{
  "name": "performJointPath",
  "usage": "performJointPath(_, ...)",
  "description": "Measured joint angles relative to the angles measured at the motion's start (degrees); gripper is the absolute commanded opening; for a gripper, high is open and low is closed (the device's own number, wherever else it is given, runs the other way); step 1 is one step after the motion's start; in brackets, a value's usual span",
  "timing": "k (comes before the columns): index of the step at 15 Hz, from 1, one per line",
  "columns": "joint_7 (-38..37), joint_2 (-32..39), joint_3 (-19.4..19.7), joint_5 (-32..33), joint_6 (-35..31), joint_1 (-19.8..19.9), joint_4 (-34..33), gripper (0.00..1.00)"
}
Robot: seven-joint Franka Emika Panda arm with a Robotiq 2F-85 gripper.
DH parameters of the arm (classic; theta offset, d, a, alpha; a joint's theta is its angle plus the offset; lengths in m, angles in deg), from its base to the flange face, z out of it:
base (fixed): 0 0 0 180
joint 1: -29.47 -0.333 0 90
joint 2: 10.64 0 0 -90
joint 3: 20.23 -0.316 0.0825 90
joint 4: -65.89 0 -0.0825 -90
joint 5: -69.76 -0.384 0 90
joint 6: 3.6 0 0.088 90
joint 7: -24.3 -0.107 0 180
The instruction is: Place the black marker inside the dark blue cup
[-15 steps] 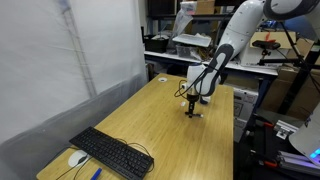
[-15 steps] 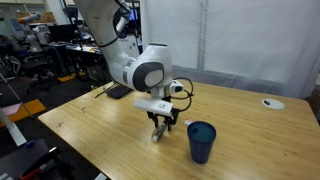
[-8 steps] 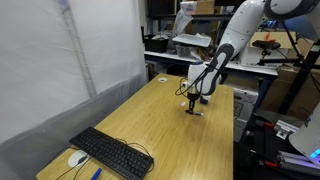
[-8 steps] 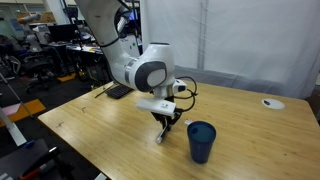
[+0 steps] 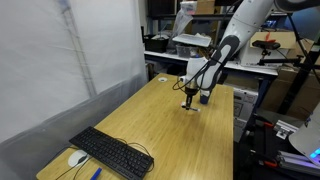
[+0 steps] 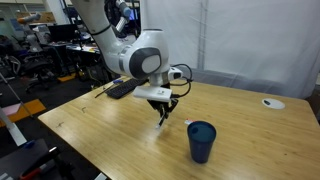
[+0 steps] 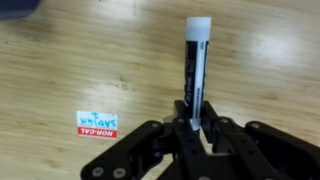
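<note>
My pincer [image 7: 196, 128] is clamped narrow on the black marker [image 7: 195, 70]. The two fingers pinch its dark barrel near one end, and the rest of it sticks straight out past my fingertips, lighter cap farthest away. In an exterior view the marker [image 6: 165, 119] is held nearly level under my pincer [image 6: 162, 108], beside the dark blue cup [image 6: 201, 141] and not over its mouth. It sits lower than the cup's rim, and it seems to be off the table [image 6: 90, 130]. The cup stands upright on the wood, apart from the marker. In my wrist view only a dark edge of the cup [image 7: 18, 8] shows in a corner, well away from the marker, and a small red-and-white label [image 7: 97, 123] lies flat on the wood. The black keyboard [image 5: 112, 152] lies far from the cup, at the table's other end.
</note>
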Motion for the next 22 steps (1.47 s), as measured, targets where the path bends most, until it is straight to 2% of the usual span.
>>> performJointPath(7,0.01,-15.18,1.17,-0.25,-1.65,1.55,6.99,0.05)
performJointPath(10,0.72,-19.61,1.48,-1.35,-7.54,3.45,10.93,0.05)
performJointPath(13,4.89,-21.84,0.24,-5.71,-15.5,7.34,15.2,0.05)
performJointPath(15,8.56,-22.04,-3.38,-9.53,-19.78,12.0,17.16,0.05)
performJointPath(17,10.63,-21.8,-9.21,-11.02,-22.89,18.35,17.93,0.05)
performJointPath(20,11.17,-19.5,-20.08,-9.44,-27.89,30.32,17.83,0.05)
performJointPath(22,10.85,-16.66,-25.64,-5.67,-30.52,38.67,17.64,0.05)
